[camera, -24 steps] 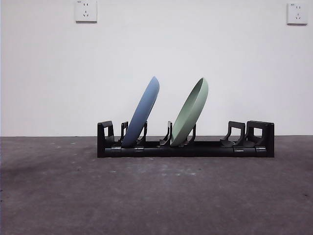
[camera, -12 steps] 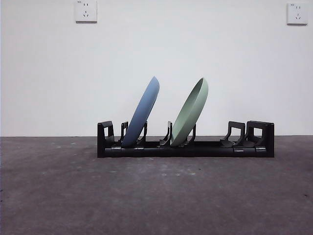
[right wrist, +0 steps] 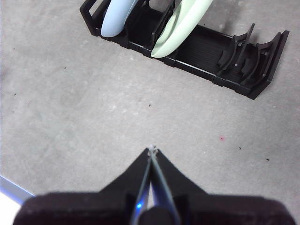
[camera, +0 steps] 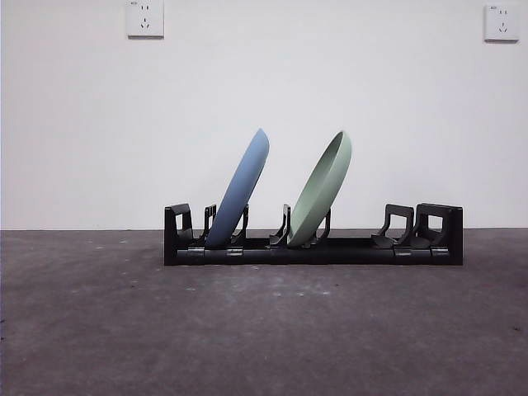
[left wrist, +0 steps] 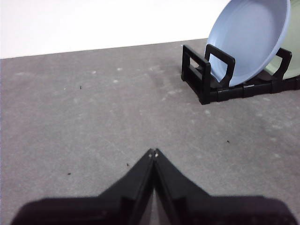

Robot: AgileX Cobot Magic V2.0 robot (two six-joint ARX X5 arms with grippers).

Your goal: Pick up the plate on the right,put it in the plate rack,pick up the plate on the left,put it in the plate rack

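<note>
Two plates, blue plate (camera: 242, 191); green plate (camera: 322, 190), in plate rack (camera: 346, 250)

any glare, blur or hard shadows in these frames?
Front view: even, soft light, sharp, no glare on the blue plate or green plate. Left wrist view: own left gripper dark and soft-edged. Right wrist view: plate rack crisp, pale overexposed strip at one corner.

Black rack (camera: 313, 250) — blue plate (camera: 241, 191), green plate (camera: 322, 191).
</note>
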